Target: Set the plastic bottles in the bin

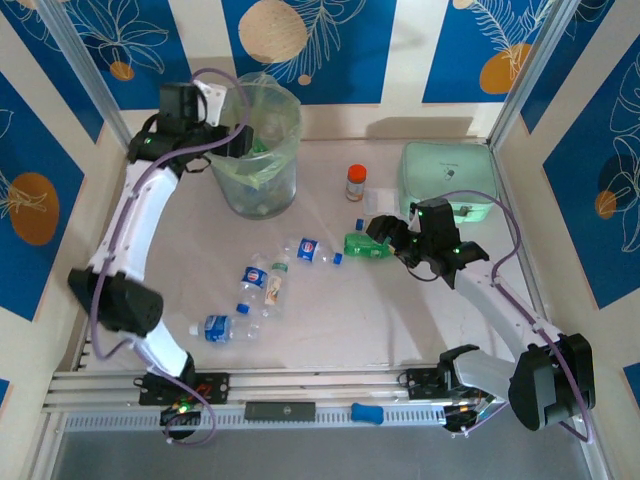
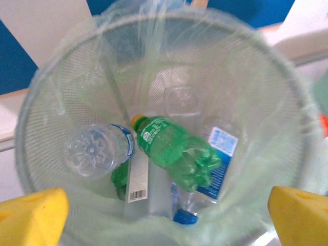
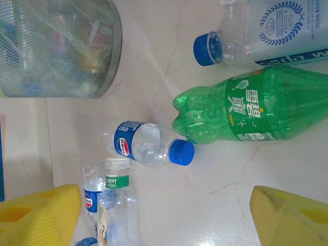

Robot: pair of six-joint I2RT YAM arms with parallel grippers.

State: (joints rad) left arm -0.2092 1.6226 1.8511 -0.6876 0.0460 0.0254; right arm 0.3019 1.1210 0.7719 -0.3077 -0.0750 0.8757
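— Left fingers [image 2: 31, 215] first: how do we find them?
— Spread wide and empty, above the bin [image 2: 61, 92], where a green bottle [image 2: 177, 151] lies beside a clear bottle [image 2: 92, 151].
— And our right fingers [image 3: 41, 215]?
— Wide too, holding nothing, near a second green bottle [image 3: 256, 110] lying on the worktop [image 3: 215, 174]. We see loose clear bottles [image 1: 255, 280] scattered toward its near edge, well apart from the bin.

The top view looks down across the whole tabletop [image 1: 330, 320], the left wrist view peers closely into the bin [image 2: 56, 87], which the low right wrist view catches sidelong.
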